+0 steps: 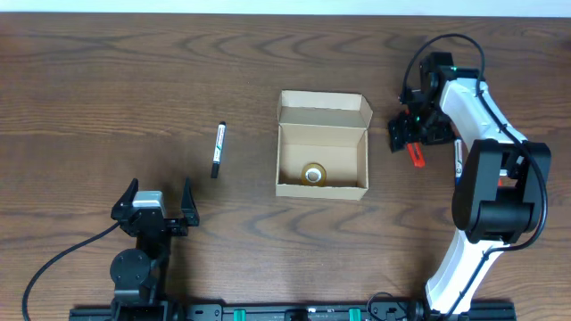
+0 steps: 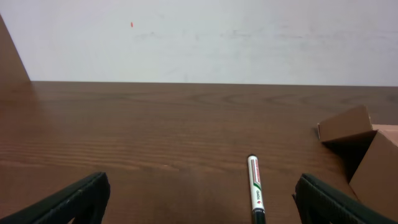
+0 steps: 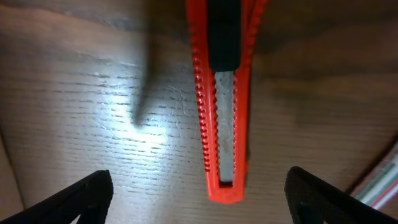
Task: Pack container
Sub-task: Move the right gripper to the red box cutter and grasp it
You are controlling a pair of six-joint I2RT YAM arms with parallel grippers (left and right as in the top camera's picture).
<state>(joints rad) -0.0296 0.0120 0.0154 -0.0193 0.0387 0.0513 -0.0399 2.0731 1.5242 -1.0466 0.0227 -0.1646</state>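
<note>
Open container (image 1: 321, 188): one tape roll (image 1: 313, 173) inside. Outside on table: pen (image 1: 218, 149) left, second pen (image 1: 458, 158) right, one red cutter (image 3: 221, 124). Left gripper (image 1: 161, 192), right gripper (image 1: 409, 134) spread, holding nothing.

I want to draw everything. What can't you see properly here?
- Overhead: writing on the pen is too small to read.
- Overhead: the right arm hides part of the red cutter.
- Left wrist: the box is cut off by the right edge.
- Right wrist: a striped thing is cut by the corner.

White-shelled right arm (image 1: 471, 100) (black cable (image 1: 451, 39))
</note>
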